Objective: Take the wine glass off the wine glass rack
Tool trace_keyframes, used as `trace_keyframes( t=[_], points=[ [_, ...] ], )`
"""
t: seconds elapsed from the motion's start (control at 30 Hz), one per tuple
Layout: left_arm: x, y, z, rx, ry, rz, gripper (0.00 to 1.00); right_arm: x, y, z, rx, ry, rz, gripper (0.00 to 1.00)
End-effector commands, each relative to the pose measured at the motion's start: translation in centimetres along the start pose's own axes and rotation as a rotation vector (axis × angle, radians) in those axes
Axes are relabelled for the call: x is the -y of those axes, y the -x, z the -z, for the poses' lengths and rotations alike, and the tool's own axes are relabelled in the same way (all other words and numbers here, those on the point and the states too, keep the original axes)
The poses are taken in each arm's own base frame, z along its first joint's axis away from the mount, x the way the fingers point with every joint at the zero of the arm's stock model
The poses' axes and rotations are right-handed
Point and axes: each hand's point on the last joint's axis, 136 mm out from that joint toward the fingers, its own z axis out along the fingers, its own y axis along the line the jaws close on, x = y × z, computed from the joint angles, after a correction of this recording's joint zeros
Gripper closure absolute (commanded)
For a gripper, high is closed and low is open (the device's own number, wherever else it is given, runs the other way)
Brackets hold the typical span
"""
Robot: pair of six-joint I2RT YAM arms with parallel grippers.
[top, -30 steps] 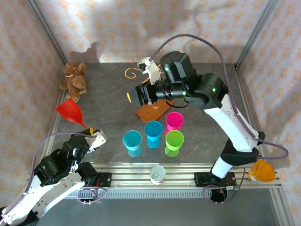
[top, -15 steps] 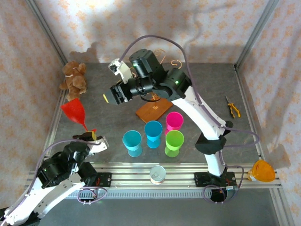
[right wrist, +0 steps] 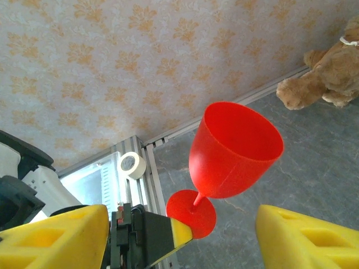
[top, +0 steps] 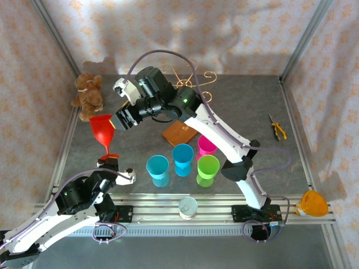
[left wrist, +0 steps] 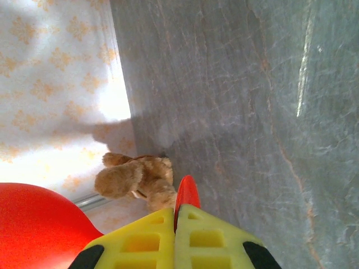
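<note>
Over table [top: 247,106], left end effector [top: 107,159] seemingly pinches wine glass [top: 102,128].

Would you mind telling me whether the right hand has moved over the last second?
Yes. The right hand has swung left, away from the wine glass rack and toward the red wine glass held by the left hand.

The right arm has swung off the wine glass rack [top: 193,83] toward 9 o'clock, uncovering its gold curls and the pliers [top: 276,128] at 3 o'clock. The right gripper [top: 122,119] now hangs just beside the red wine glass [top: 102,128], jaws wider. The left gripper [top: 110,161] has tipped that glass nearer upright, bowl shifted toward 3 o'clock.
</note>
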Motion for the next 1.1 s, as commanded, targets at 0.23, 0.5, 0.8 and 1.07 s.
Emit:
trace_keyframes(
  t=[0.23, 0.5, 0.8, 1.07],
  points=[
    [-1.1, -1.1, -0.4, -0.088, 0.078, -0.076, 1.00, -1.4, 1.8, -1.8, 0.079, 0.044, 0.170, 0.20],
    [-2.3, -1.3, 0.0, -0.108, 0.108, -0.084, 1.00, -0.8, 2.5, -3.1, 0.116, 0.008, 0.276, 0.15],
    [-3.8, -1.1, 0.0, -0.129, 0.146, -0.090, 1.00, -0.6, 3.1, -4.3, 0.151, 0.021, 0.306, 0.08],
    [-3.9, -1.0, 0.0, -0.130, 0.147, -0.097, 1.00, 1.2, 3.4, -5.1, 0.167, 0.018, 0.269, 0.08]
  ],
)
